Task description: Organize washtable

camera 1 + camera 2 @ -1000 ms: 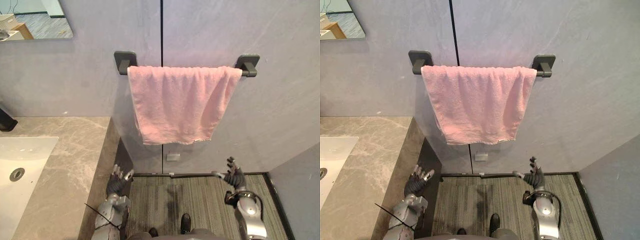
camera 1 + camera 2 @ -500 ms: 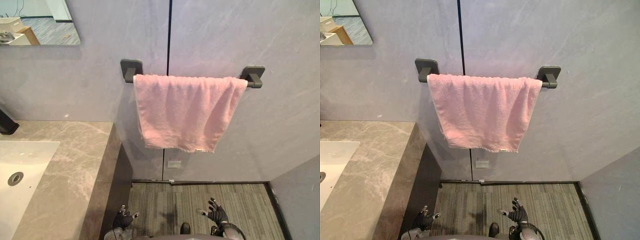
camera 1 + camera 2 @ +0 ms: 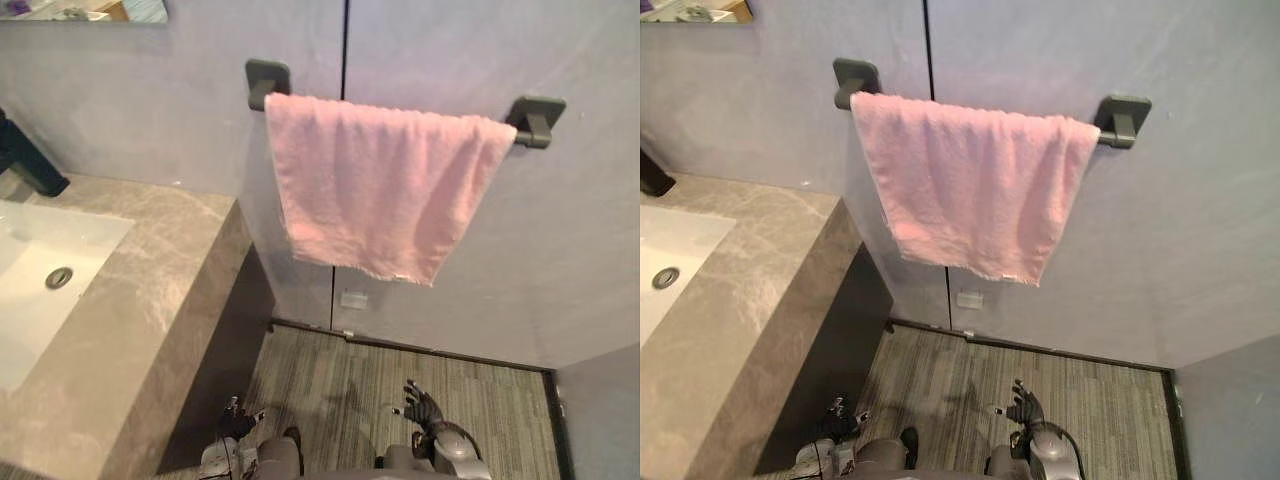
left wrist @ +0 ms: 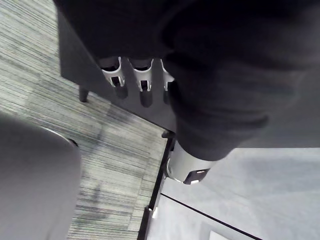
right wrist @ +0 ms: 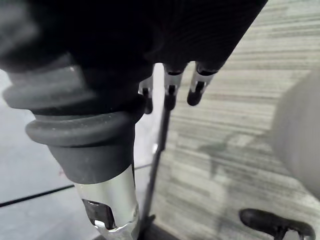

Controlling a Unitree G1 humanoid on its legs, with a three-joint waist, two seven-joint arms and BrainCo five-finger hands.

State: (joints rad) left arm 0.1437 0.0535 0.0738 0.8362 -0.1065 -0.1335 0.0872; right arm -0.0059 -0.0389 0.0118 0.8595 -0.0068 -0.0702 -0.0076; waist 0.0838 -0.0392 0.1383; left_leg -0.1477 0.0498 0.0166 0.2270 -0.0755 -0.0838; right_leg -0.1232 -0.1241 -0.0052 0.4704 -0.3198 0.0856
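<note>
Towel [image 3: 385,185]: pink, draped over the dark wall bar [image 3: 530,125] - right of the washtable.
Washtable [image 3: 150,300]: grey stone top, black faucet [image 3: 25,155] at the back.
Sink [image 3: 25,225]: white basin, 1 drain [image 3: 59,277] in it.
Left hand [image 3: 236,420]: low over the striped floor [image 3: 480,390], fingers spread.
Right hand [image 3: 422,408]: low too - fingers spread, loose.

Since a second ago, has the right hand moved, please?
Yes. The right hand has dropped: it was level with the wall's foot under the pink towel, and now sits well below it.
</note>
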